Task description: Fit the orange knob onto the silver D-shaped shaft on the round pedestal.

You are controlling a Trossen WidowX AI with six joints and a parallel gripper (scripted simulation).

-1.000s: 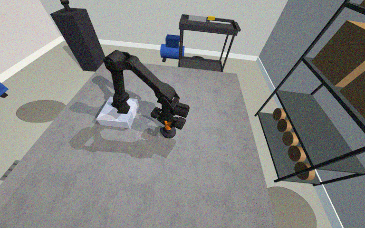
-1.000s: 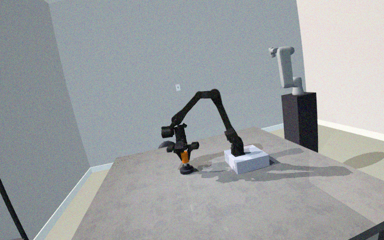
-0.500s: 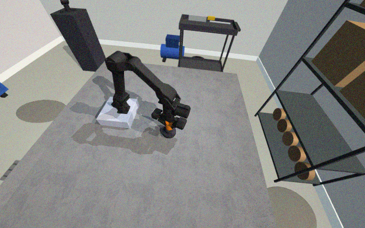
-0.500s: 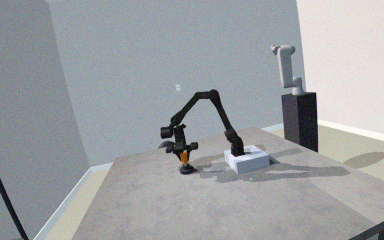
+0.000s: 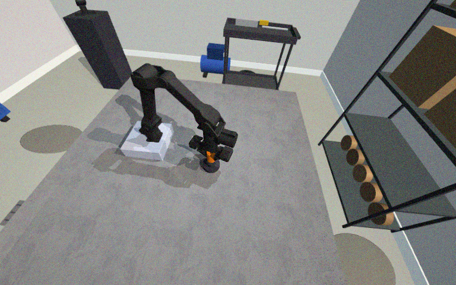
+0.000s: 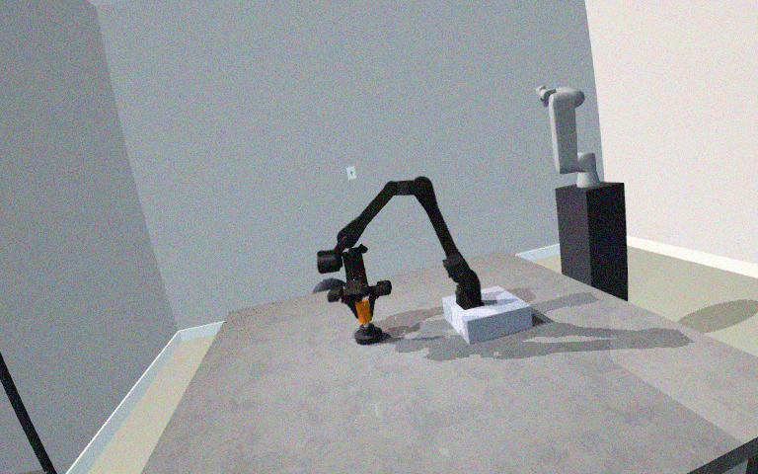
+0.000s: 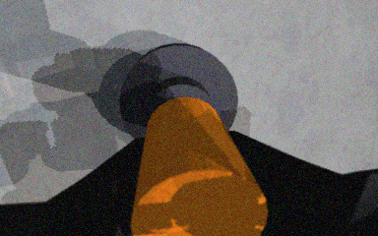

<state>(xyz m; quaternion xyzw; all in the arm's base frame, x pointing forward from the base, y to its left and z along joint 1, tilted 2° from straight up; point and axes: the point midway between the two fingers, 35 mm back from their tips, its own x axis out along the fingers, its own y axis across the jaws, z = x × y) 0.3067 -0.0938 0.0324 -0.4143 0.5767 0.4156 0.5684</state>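
Note:
My gripper (image 5: 211, 155) (image 6: 363, 306) is shut on the orange knob (image 5: 210, 157) (image 6: 363, 310) (image 7: 197, 172) and holds it upright, directly above the dark round pedestal (image 5: 211, 166) (image 6: 368, 335) (image 7: 217, 84). In the wrist view the knob's lower end covers the pedestal's centre, so the silver shaft is hidden. In the exterior view the knob's bottom sits just above the pedestal top; I cannot tell whether it is on the shaft. The black finger pads flank the knob at the bottom of the wrist view.
The arm's white base block (image 5: 148, 142) (image 6: 487, 318) stands close beside the pedestal on the grey table (image 5: 201, 218) (image 6: 391, 402). A shelf rack with several wooden cylinders (image 5: 361, 173) stands off the table at the right.

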